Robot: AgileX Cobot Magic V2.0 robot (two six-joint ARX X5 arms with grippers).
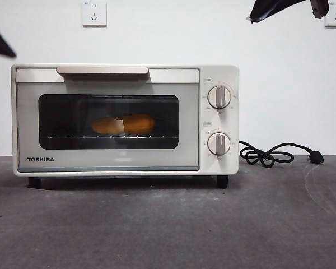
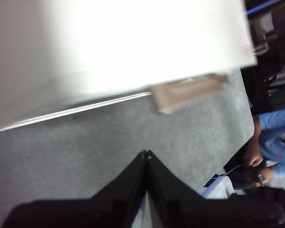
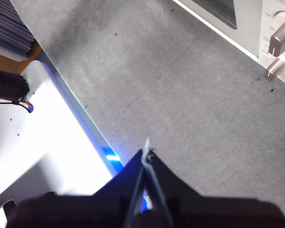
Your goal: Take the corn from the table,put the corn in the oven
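One oven [image 1: 125, 120] stands on one table [image 1: 168, 224]. One corn [image 1: 124, 124] lies behind the glass. Two knobs [image 1: 219, 97], at 12 and 6 o'clock of each other, one bar handle [image 1: 102, 70], one cord [image 1: 274, 153], two wall sockets [image 1: 94, 12] and two grippers, left gripper [image 2: 146, 154] and right gripper [image 3: 147, 152], complete the count.

In the front view we get even, soft light and sharp focus; the oven [image 1: 125, 119] casts a narrow dark shadow beneath itself on the table [image 1: 168, 224], and its glass window stays dim, the corn [image 1: 124, 124] glowing faintly orange behind it. In the left wrist view, motion blur smears everything, and the oven's top [image 2: 133, 42] is blown out to white across the upper frame. The right wrist view is sharper, though a white panel [image 3: 42, 137] at lower left glares, edged with blue light.
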